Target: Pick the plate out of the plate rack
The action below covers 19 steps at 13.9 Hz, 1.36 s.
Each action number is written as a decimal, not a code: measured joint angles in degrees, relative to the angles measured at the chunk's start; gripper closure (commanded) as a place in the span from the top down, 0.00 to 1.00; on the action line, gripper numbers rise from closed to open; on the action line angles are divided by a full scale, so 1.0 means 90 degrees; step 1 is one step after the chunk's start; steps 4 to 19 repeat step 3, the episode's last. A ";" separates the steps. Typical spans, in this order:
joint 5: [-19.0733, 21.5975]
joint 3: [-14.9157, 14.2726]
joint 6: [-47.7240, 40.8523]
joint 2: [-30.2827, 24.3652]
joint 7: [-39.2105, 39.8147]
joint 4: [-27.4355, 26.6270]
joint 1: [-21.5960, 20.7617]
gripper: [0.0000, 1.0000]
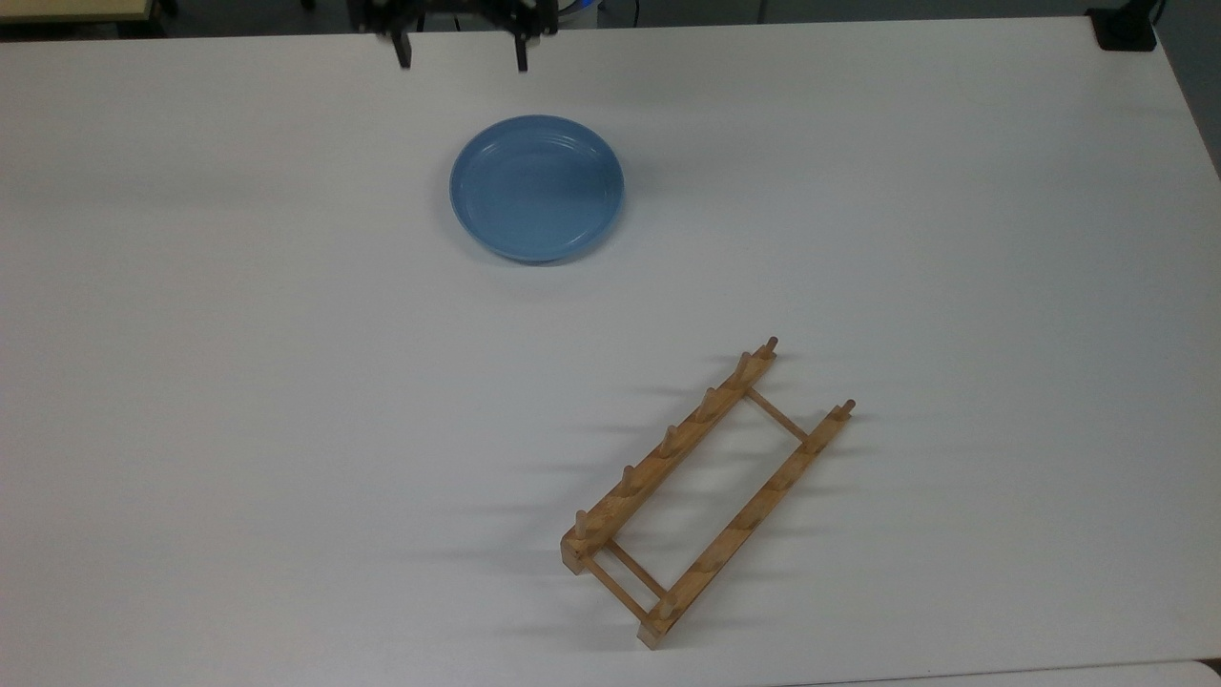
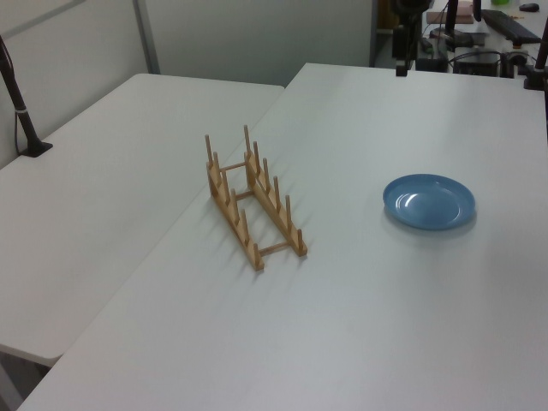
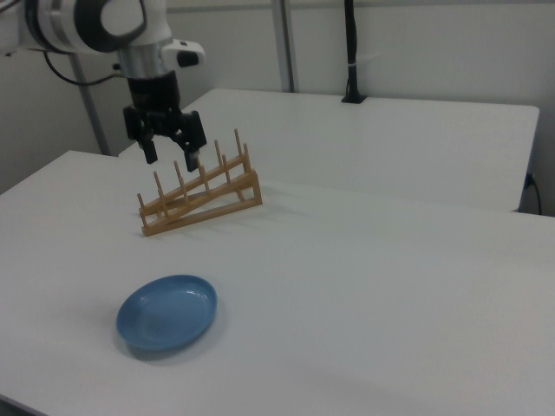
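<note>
Plainly, the plate [image 1: 537,187] lay flat on the white bench [image 1: 191,401], out of the plate rack [image 1: 704,493] and well apart from it, so by my judgement the picking was done and only the arm's clearing away remained. Going by the top view's left to right, the hand [image 1: 459,38] sat at the upper edge, its two dark fingers [image 1: 403,50] spread wide with nothing between them; next came the plate, below and just to the right of the hand; then the rack, far toward the lower right, empty of any plate, its pegs upright and its rails slanting across the bench.

In the right view the hand [image 3: 167,148] hung high above the bench on the white arm [image 3: 104,26], fingers pointing straight down, with clear air between it and the plate [image 3: 167,313] below. Any further move, I judged, called only for keeping that height, since nothing near the plate needed touching.
</note>
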State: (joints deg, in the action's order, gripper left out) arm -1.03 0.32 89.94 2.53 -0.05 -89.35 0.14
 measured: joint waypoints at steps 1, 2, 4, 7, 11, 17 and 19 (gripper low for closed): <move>-0.0005 0.0000 -0.0027 -0.0106 -0.0100 -0.0025 -0.0018 1.00; -0.0015 -0.0002 -0.0029 -0.0169 -0.0151 -0.0048 -0.0020 1.00; -0.0043 -0.0012 -0.0029 -0.0203 -0.0167 -0.0072 -0.0019 1.00; -0.0043 -0.0012 -0.0029 -0.0203 -0.0167 -0.0072 -0.0019 1.00; -0.0043 -0.0012 -0.0029 -0.0203 -0.0167 -0.0072 -0.0019 1.00; -0.0043 -0.0012 -0.0029 -0.0203 -0.0167 -0.0072 -0.0019 1.00; -0.0043 -0.0012 -0.0029 -0.0203 -0.0167 -0.0072 -0.0019 1.00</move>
